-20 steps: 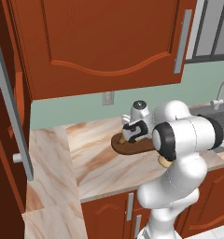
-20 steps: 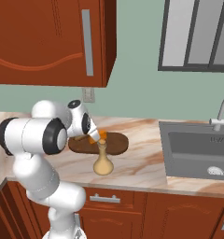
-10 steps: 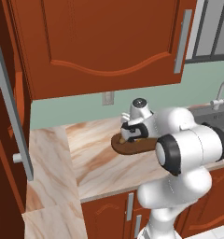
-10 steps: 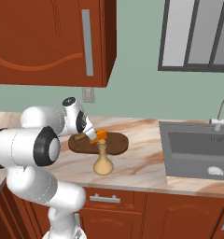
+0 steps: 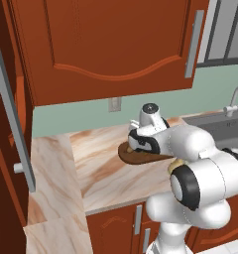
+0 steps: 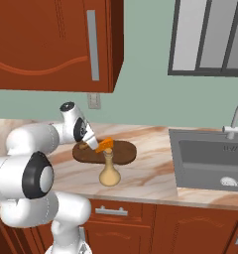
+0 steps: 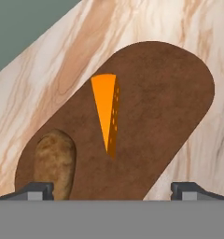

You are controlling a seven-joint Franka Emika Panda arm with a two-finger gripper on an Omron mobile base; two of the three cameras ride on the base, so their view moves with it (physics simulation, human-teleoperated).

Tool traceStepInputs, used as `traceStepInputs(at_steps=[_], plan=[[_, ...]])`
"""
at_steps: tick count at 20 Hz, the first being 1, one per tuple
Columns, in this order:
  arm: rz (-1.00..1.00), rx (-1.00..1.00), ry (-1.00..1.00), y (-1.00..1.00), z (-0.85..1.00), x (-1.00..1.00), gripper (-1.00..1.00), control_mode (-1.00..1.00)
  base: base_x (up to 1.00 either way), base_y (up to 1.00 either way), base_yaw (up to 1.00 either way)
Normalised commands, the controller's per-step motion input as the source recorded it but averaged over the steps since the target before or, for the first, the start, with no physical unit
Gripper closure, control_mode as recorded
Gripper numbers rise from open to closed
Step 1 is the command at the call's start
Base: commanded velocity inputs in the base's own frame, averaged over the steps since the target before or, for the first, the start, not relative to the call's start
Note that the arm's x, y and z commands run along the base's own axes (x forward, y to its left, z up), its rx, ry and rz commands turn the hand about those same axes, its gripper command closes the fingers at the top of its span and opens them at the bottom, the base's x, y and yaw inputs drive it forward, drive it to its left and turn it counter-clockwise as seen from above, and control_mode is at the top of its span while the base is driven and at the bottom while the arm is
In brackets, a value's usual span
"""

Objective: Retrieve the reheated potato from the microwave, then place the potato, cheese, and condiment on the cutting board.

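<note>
Potato (image 7: 55, 161), lumpy tan-brown, lies beside orange cheese (image 7: 107, 112) on cutting board (image 7: 165, 107).

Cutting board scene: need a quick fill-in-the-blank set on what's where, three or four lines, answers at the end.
1. The cheese and the potato both lie on the ____.
2. The condiment stands on the ____, in front of the cutting board.
3. The gripper above the board has its jaws ____.
4. To the right of the board, set into the counter, is a ____.

Answers: cutting board; counter; open; sink
</note>
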Motion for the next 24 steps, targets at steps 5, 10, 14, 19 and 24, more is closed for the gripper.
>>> traceStepInputs(at_steps=[5, 10, 14, 19, 24], plan=[[0.00, 0.00, 0.00, 0.10, 0.10, -0.39, -1.00, -1.00, 0.00, 0.00, 0.00], [0.00, -0.05, 0.00, 0.03, 0.20, -0.33, -1.00, -1.00, 0.00, 0.00, 0.00], [0.00, -0.05, 0.00, 0.00, 0.15, -0.35, -1.00, -1.00, 0.00, 0.00, 0.00], [-0.02, -0.02, 0.00, 0.00, 0.10, -0.32, -1.00, -1.00, 0.00, 0.00, 0.00], [-0.08, 0.00, 0.00, 0.00, 0.02, -0.31, -1.00, -1.00, 0.00, 0.00, 0.00]])
